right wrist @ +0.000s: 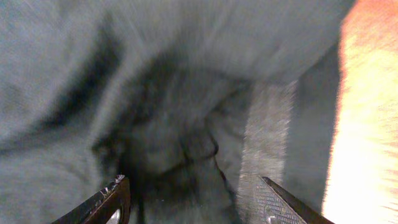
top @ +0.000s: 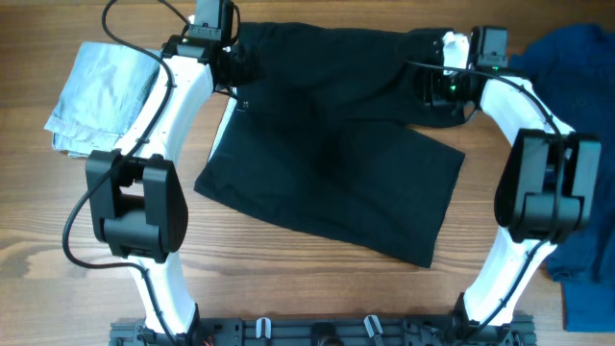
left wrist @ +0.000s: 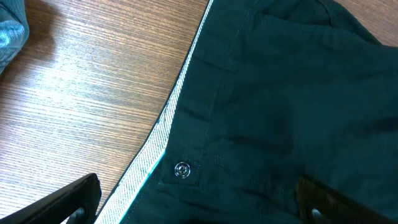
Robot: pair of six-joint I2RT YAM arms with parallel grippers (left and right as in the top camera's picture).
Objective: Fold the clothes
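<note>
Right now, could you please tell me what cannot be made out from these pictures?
- Right wrist view: motion blur smears the black shorts; whether the right claw touches them is unclear.
- Overhead: the royal-blue garment is cut by the right edge and partly behind the right arm.
- Overhead: the left arm covers part of the pale blue denim piece.
- Left wrist view: the left claw fingers run off the bottom edge.

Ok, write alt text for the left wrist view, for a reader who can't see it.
Black shorts fill most of the frame, their waistband with a metal snap button and pale edging lying on a wooden table. The left gripper is open, its dark fingers at the bottom corners; pale blue denim peeks in top left.
</note>
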